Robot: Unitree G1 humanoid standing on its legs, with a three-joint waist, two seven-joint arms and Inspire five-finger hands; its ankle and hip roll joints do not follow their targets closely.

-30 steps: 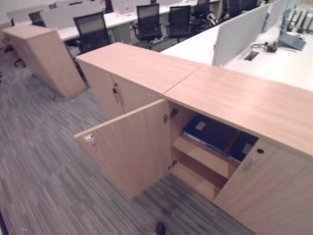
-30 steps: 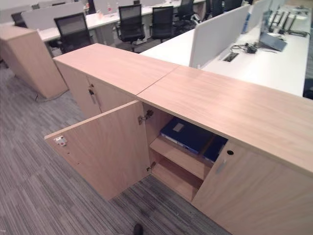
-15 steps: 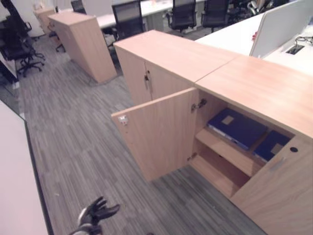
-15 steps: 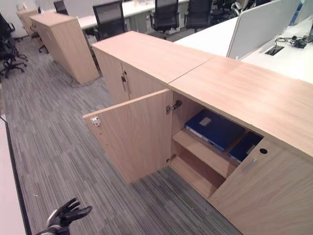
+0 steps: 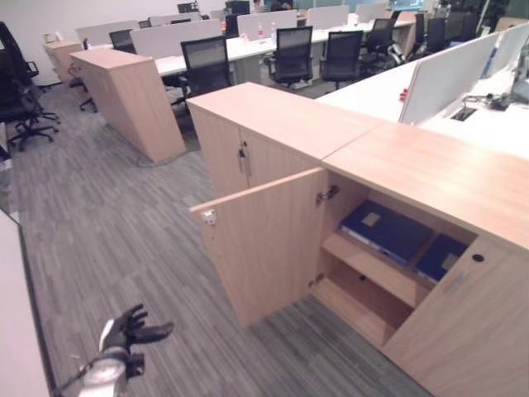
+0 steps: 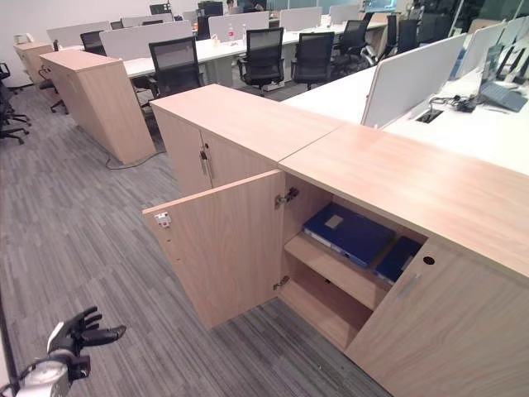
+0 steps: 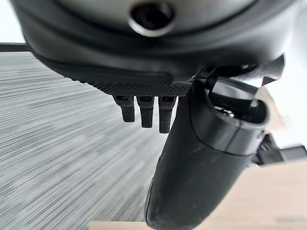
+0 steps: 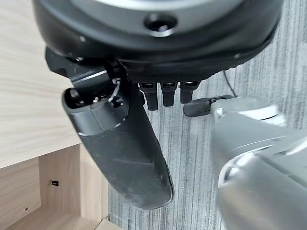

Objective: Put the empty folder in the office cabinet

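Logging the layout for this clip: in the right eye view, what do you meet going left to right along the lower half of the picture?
left hand over the carpet → open cabinet door → larger blue folder on the upper shelf → smaller blue folder beside it → closed cabinet door

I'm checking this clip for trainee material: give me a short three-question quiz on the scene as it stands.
1. True or false: the cabinet door stands open.
2. Where do the blue folders lie? A) on the floor B) on the upper shelf inside the cabinet C) on the cabinet top
3. What does the left hand hold?

Key: 1 true; 2 B; 3 nothing, its fingers are spread over the carpet.
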